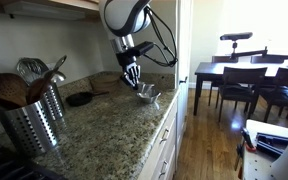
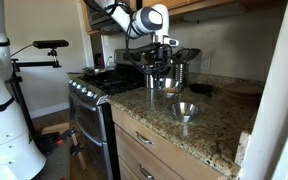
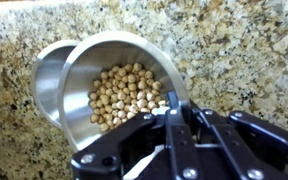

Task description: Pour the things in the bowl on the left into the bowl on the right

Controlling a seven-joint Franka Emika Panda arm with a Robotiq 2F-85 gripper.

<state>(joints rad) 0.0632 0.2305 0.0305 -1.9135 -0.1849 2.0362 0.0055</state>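
The jaws are pinching the rim of the pea bowl [image 3: 114, 52] at 3 o'clock, the second bowl [image 3: 44, 78] is peeking out at 9 o'clock, and a slow tilt that way is looking wisest against spills.

Filled bowl [image 3: 124, 50] is held by the gripper [image 3: 174, 110] above the countertop, round pieces [image 3: 124, 95] inside it. Second bowl [image 3: 44, 75] lies partly beneath it, to its left in the wrist view; contact unclear. Utensil holder [image 1: 36, 118] stands further along the counter. Stove [image 2: 89, 95] adjoins the counter's end.
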